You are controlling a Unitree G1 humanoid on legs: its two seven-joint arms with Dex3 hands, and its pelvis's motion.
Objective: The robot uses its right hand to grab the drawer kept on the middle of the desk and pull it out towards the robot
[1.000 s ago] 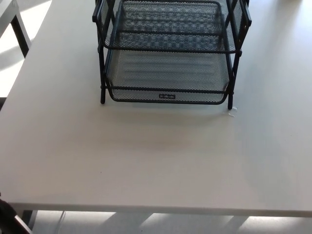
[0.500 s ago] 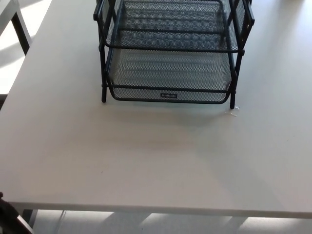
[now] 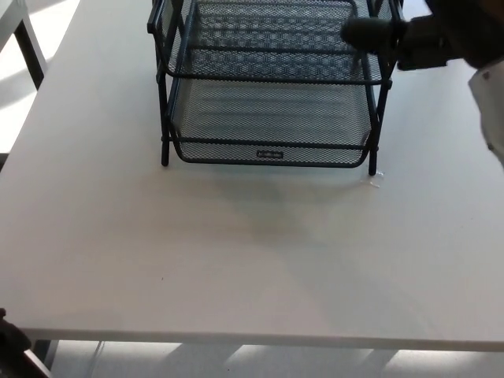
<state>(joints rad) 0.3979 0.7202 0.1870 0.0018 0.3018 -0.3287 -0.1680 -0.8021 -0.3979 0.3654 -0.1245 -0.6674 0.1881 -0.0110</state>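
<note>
Head view shows me the near edge of the white desk (image 3: 236,268) first, and the top looks bare and smooth up close. A dark bit of something peeks in at the bottom left corner, and I cannot tell what it is. Farther back, in the middle of the desk, stands the black wire rack (image 3: 164,118) with thin legs. It is made of fine mesh that I can see through. The bottom drawer (image 3: 272,118) sits inside the rack, with a curved front rim and a small label in the middle of that rim. A second mesh tray (image 3: 272,47) sits right above it. A tiny pale scrap (image 3: 375,181) lies on the desk just beside the rack's front right leg. Farthest back, my right hand (image 3: 394,35) comes in from the top right. It is black and blurry, and it is near the rack's upper right post, level with the top tray. I cannot tell if its fingers are spread or closed.
</note>
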